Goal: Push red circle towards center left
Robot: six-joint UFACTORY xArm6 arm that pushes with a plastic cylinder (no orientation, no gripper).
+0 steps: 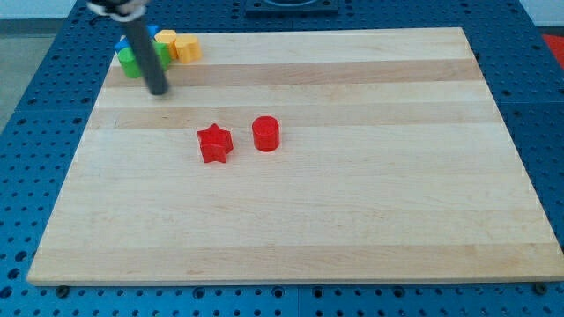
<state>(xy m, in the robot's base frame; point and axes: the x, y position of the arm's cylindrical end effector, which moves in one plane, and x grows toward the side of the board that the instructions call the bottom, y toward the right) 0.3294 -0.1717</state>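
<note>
The red circle [265,135] is a short red cylinder standing left of the board's middle. A red star [213,143] lies just to its left, a small gap between them. My tip [158,91] is at the upper left of the board, well up and left of the red star and farther from the red circle. The dark rod rises from the tip to the view's top edge.
A cluster of blocks sits in the board's top-left corner: yellow blocks [179,46], green blocks [132,63] and a blue block [152,32], partly hidden behind the rod. The wooden board [352,220] lies on a blue perforated table [35,106].
</note>
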